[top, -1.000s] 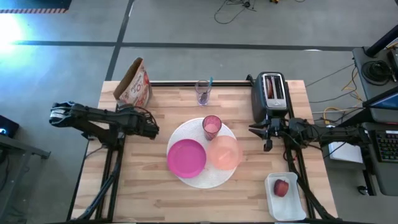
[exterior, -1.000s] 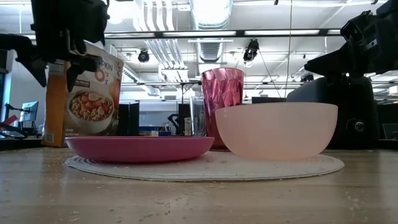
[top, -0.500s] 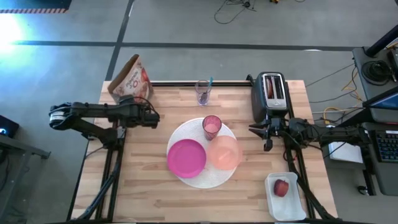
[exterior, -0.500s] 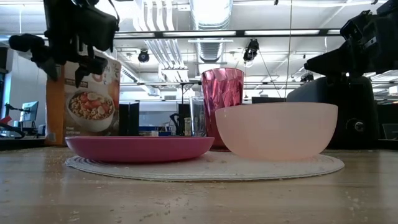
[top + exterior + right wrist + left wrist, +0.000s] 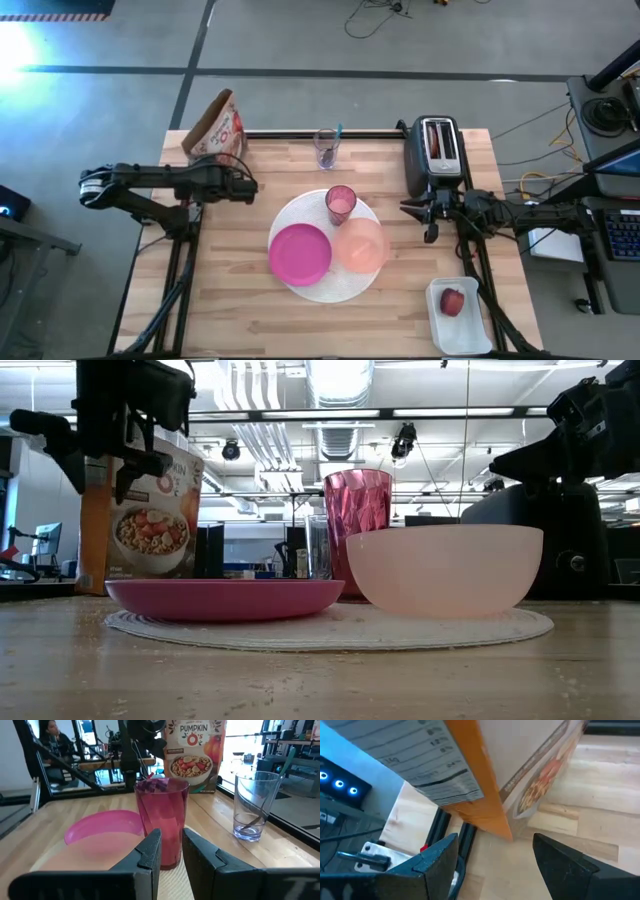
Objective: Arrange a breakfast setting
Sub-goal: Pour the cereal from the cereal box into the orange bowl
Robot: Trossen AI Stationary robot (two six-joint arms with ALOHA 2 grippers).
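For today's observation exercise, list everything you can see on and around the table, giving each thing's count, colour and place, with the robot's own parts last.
Round mat: one, white, table centre.
Plate: one, magenta, on the mat's left.
Bowl: one, peach, on the mat's right.
Tumbler: one, pink, mat's far edge.
Clear glass: one, holding a teal-handled spoon, far edge of the table.
Cereal box: one, orange, far left corner, tilted.
Toaster: one, black, far right.
Tray: one, white, near right corner, holding a red fruit.
Person: one, seated beyond the table.
Left hand: open, beside the cereal box.
Right hand: near the toaster, nearly shut, empty.
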